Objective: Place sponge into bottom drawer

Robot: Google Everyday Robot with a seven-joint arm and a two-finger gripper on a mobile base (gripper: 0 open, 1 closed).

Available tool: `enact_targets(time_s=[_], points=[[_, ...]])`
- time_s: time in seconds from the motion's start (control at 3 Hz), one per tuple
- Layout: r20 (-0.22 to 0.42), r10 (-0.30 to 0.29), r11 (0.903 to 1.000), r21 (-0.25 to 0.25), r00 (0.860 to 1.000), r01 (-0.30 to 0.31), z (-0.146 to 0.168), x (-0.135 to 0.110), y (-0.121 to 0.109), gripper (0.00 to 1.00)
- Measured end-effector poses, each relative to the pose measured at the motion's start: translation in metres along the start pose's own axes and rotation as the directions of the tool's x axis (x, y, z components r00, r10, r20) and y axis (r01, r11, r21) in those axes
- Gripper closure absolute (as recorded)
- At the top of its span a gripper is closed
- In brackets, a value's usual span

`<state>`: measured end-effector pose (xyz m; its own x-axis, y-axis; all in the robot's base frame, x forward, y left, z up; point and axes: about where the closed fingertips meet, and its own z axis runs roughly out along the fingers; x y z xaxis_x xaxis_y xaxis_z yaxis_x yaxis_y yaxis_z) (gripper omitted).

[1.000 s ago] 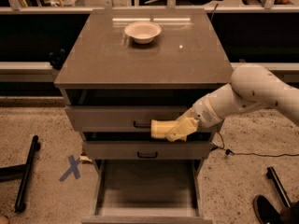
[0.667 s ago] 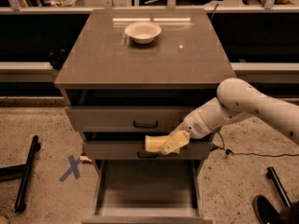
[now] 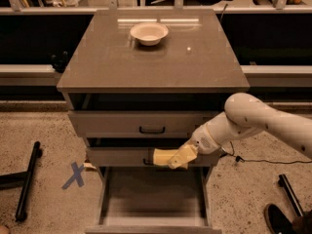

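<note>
Over the last second the arm has swung down and a little to the left. It has carried the sponge from the height of the gap under the top drawer to the face of the middle drawer. The sponge now hangs in the air below the front edge of the counter, slightly right of that edge's middle. It sits directly above the back part of the bottom drawer, which stands pulled out with its floor bare. I judge the carry to be nearly finished. What remains is a short further descent into the tray and then the release.

The gripper is at the sponge's right end, just in front of the middle drawer. Its fingers are closed on the sponge, which sticks out to the left of them. Nothing else supports the sponge, and it touches neither the bottom drawer's walls nor its floor. Whether it brushes the middle drawer's front I cannot tell.

The bowl sits near the back edge of the counter, well apart from all this.
</note>
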<state>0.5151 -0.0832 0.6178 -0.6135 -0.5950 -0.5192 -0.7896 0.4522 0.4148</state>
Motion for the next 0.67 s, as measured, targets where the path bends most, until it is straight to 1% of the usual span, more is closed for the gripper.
enact_targets(time_s=[0.33,0.67], points=[[-0.047,0.133,0.9892,0.068,0.99,-0.13,0.04,0.048,-0.024,1.0],[-0.062,0.232,0.9704,0.083,0.971,-0.227,0.079,0.088,-0.05,1.0]])
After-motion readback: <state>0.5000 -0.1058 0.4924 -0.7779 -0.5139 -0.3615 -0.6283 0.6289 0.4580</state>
